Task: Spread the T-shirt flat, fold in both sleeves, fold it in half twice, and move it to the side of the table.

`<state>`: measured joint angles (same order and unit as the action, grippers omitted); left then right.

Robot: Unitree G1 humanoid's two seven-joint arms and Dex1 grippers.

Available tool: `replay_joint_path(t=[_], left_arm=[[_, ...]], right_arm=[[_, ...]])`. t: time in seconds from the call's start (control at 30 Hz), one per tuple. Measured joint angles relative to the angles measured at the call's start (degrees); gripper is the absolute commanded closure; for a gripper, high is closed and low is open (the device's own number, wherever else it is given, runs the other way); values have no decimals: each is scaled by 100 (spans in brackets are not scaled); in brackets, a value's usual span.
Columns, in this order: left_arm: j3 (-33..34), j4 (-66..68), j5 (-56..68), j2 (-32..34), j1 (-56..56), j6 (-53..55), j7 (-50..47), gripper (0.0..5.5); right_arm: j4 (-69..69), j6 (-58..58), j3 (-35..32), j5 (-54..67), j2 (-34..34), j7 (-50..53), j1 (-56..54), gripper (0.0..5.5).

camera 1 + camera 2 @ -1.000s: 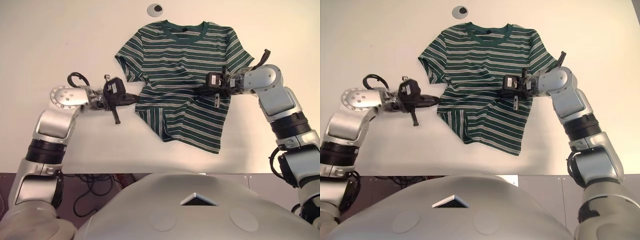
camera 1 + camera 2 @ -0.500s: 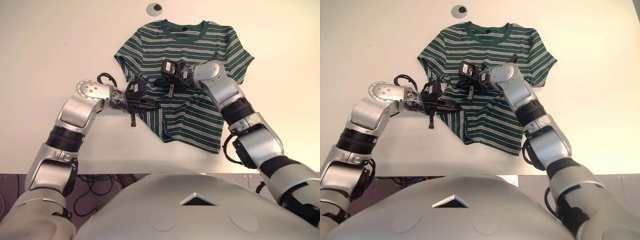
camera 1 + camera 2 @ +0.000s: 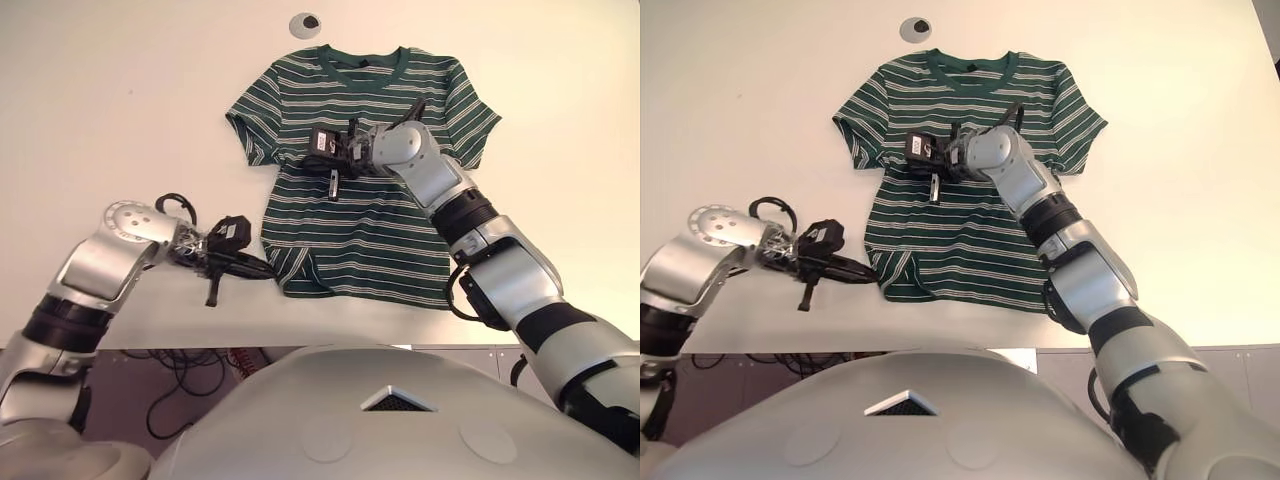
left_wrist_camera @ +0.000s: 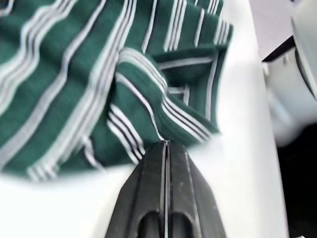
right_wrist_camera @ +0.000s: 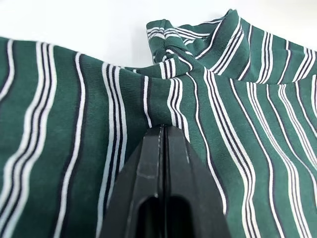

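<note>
1. The white table (image 3: pixel 120 90) takes up most of both eye views. Its near edge runs across at 6 o'clock, with a dark floor below it.
2. The green T-shirt (image 3: pixel 380 230) with white stripes lies front up on the middle of the table. Its collar points to 12 o'clock and its hem to 6 o'clock, close to the near edge. Both short sleeves are spread out to the sides. The hem corner at 7 o'clock is turned over and bunched.
3. The right arm (image 3: pixel 470 215) crosses the shirt's chest from 4 o'clock towards 10 o'clock. The eye views place its wrist near the sleeve on the robot's left. The wrist view shows the right gripper (image 5: pixel 162 128) up close, its jaws pressed together on a puckered ridge of striped cloth.
4. The left arm (image 3: pixel 110 260) lies over bare table at 8 o'clock. The left gripper (image 4: pixel 166 144) points at the bunched hem corner. In its wrist view the jaws are pressed together, the folded hem is caught at their tip, and the table edge drops off just beside it.
5. Loose cables (image 3: pixel 190 375) lie on the floor under the near edge at 7 o'clock.
6. A small round disc (image 3: pixel 307 21) with a dark centre sits on the table at 11 o'clock. It is just beyond the collar and apart from it.
</note>
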<state>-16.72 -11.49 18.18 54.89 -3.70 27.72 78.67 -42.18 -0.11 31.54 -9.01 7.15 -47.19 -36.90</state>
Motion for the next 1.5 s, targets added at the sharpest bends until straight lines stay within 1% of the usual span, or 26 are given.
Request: replay_joint_path(t=[0.07,0.13,0.17,0.2,0.23,0.27,0.3,0.33,0.37,0.4,0.47,0.5,0.53,0.63,0.73,0.9,0.97,1.03,1.1,1.17,1.23,1.27,1.3,1.37,1.47,1.5], left_arm=[[338,-149,60,486,-546,-128,86,550],[658,-274,268,617,-802,-74,102,550],[910,-368,660,543,-725,151,77,550],[1172,-423,1117,303,-374,491,-90,550],[1304,-428,1409,32,30,730,-283,550],[1308,-357,1503,-388,579,854,-598,550],[1210,-238,1449,-678,936,876,-823,550],[943,-23,1222,-1000,1292,803,-1014,550],[682,181,1004,-1210,1423,695,-1101,550],[456,360,798,-1348,1508,568,-1143,550],[-210,881,178,-1677,1659,135,-1170,550],[-529,1150,-134,-1766,1711,-90,-1123,550],[-678,1278,-286,-1770,1720,-220,-1055,550],[-839,1285,-419,-1554,1628,-558,-704,550],[-758,944,-368,-1198,1284,-597,-516,550],[-139,185,-54,-305,103,-579,-398,550],[140,35,55,-112,-282,-585,-459,550],[375,-32,115,-67,-476,-516,-535,550],[744,-85,387,-58,-537,-284,-627,550],[1330,-294,1075,-124,-422,198,-748,550],[1771,-194,1628,-446,56,703,-1147,550],[1905,8,1732,-670,482,915,-1485,550],[1952,368,1706,-953,1049,1150,-2029,550],[1860,1055,1279,-1483,1839,1350,-2975,519],[1744,2294,743,-2211,2447,1363,-4041,480],[1747,2798,580,-2470,2591,1303,-4362,457]], right_arm=[[-23,-39,1,-17,17,48,23,548],[-28,-107,0,-25,35,107,60,548],[-34,-133,0,-28,40,109,60,548],[-51,-168,-2,-29,49,110,61,548],[-64,-188,-2,-30,42,110,53,548],[-82,-211,1,-31,29,105,40,548],[-109,-244,4,-30,15,91,21,548],[-151,-300,10,-30,7,27,-29,548],[-189,-358,13,-30,9,-10,-58,548],[-228,-391,13,-30,13,-20,-73,548],[-359,-456,41,-41,7,-50,-159,548],[-411,-484,52,-42,3,-89,-204,548],[-458,-516,57,-42,2,-124,-238,548],[-631,-676,70,-49,-12,-106,-284,548],[-752,-734,80,-55,-55,-3,-292,548],[-895,-831,79,-73,-179,201,-278,548],[-911,-850,78,-73,-183,240,-275,548],[-912,-853,77,-73,-179,244,-276,548],[-912,-863,76,-73,-172,249,-276,548],[-915,-879,77,-77,-169,255,-274,548],[-924,-927,68,-84,-142,286,-261,548],[-929,-944,58,-99,-147,319,-259,548],[-934,-992,52,-164,-168,358,-260,548],[-927,-1085,8,-168,-188,414,-266,550],[-803,-1075,-151,-181,-176,601,-209,550],[-660,-1033,-227,-182,-165,645,-146,550]])
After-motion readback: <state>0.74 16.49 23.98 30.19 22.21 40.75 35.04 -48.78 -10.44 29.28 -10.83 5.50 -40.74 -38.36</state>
